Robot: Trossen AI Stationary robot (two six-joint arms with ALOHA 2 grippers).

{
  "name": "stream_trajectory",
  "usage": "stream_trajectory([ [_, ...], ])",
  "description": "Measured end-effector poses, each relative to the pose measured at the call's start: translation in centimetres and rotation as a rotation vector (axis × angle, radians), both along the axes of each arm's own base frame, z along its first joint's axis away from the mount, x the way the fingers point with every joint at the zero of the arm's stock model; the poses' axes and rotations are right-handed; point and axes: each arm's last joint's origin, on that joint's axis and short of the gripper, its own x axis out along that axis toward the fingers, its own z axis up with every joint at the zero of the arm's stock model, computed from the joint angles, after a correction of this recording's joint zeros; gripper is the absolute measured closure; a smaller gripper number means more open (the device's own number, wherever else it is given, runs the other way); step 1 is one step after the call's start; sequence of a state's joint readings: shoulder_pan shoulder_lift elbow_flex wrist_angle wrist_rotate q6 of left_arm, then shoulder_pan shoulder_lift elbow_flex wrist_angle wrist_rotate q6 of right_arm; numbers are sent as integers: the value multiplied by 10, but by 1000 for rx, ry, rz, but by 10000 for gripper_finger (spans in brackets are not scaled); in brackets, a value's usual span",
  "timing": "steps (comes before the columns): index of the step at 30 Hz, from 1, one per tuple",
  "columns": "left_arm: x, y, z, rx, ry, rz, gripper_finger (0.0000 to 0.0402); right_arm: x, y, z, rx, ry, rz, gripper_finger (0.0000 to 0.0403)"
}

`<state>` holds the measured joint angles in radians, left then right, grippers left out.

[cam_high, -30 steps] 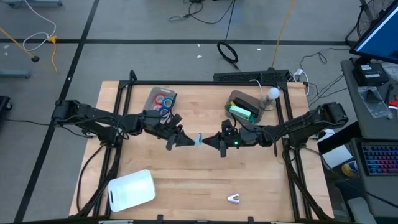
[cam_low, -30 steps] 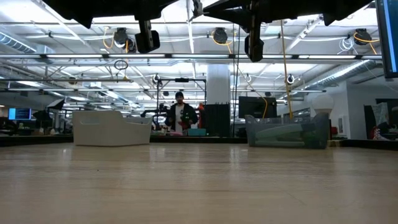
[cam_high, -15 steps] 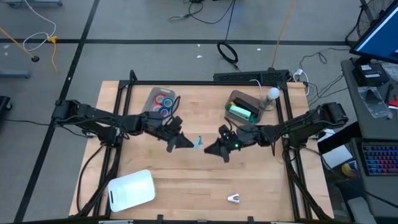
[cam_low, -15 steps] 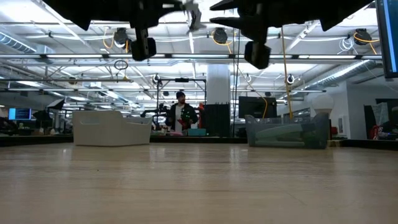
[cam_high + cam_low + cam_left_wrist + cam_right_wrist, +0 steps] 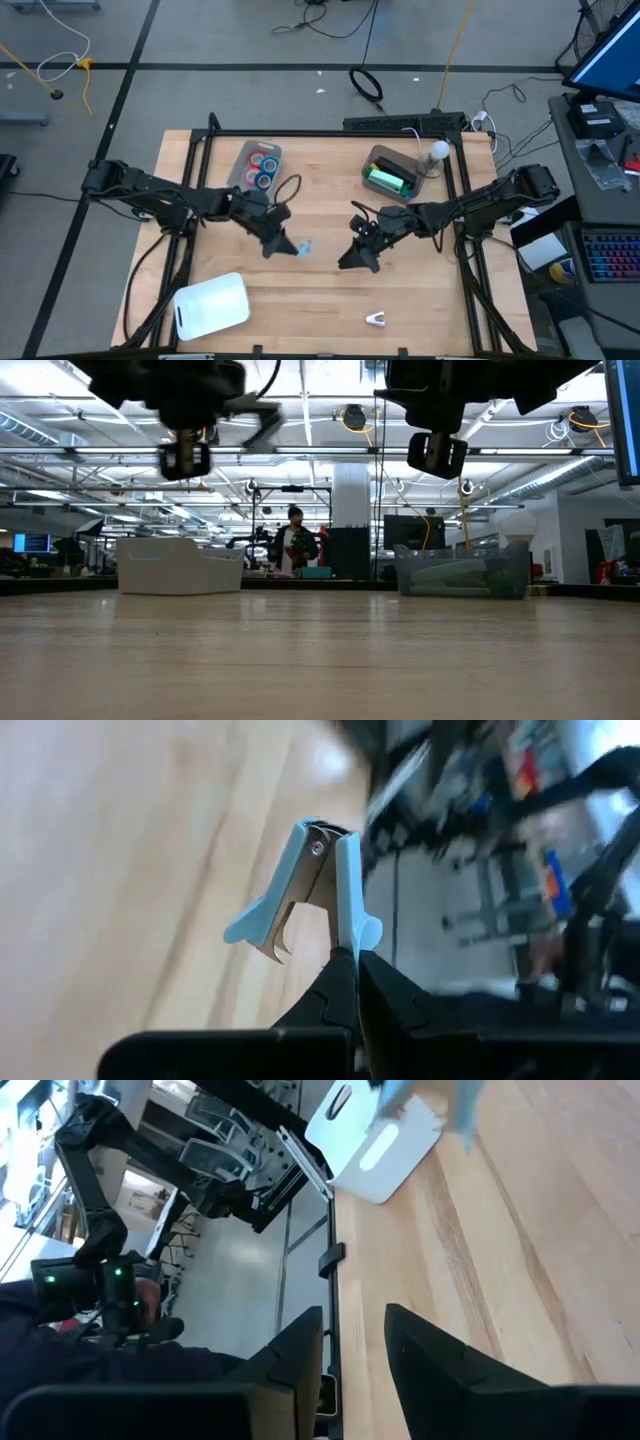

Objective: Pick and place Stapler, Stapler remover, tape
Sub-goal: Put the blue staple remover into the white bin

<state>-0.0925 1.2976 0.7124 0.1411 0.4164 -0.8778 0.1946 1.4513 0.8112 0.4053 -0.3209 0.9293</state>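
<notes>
My left gripper (image 5: 286, 243) hangs above the middle of the table, shut on a light blue staple remover (image 5: 303, 246). The remover (image 5: 305, 885) stands spread open beyond the fingertips. My right gripper (image 5: 352, 260) is open a little to the right of it, apart from the remover, with nothing between its fingers (image 5: 355, 1342). A green stapler (image 5: 388, 180) lies in the clear bin at the far right. Red and blue tape rolls (image 5: 263, 165) lie in the grey bin at the far left. My left gripper pinches the free end of one of the remover's two blue arms (image 5: 352, 932) between its fingertips. The fingers come from the table's left, slanting a little downward. The remover is lifted clear of the table, its hinge pointing away from the fingers and its other arm spread out free.
A white bin (image 5: 212, 305) stands at the near left corner and shows in the right wrist view as the white bin (image 5: 375, 1138). A second, white staple remover (image 5: 375, 319) lies near the front edge. A white round thing (image 5: 439, 150) sits by the stapler bin. Bare wood lies between the arms.
Both grippers met at the blue remover over the table's middle. My right gripper has let go of it, drawn back toward the near right and tipped downward. My left gripper has carried the remover toward the table's left and near edge, sinking a little and tipping downward.
</notes>
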Motion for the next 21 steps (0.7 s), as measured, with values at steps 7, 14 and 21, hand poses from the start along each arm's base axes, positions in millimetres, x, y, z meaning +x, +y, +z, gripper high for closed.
stream_trajectory([
  [7, -34, -31, -2, -40, 250, -113, 400, 0, 0, 0, -10, -6, 4, 296],
  [14, -80, -61, 6, -24, 448, -61, 400, 0, 0, 0, -30, -18, 11, 300],
  [21, -115, -88, 2, -16, 637, -18, 401, 0, 0, 0, -30, -19, 9, 302],
])
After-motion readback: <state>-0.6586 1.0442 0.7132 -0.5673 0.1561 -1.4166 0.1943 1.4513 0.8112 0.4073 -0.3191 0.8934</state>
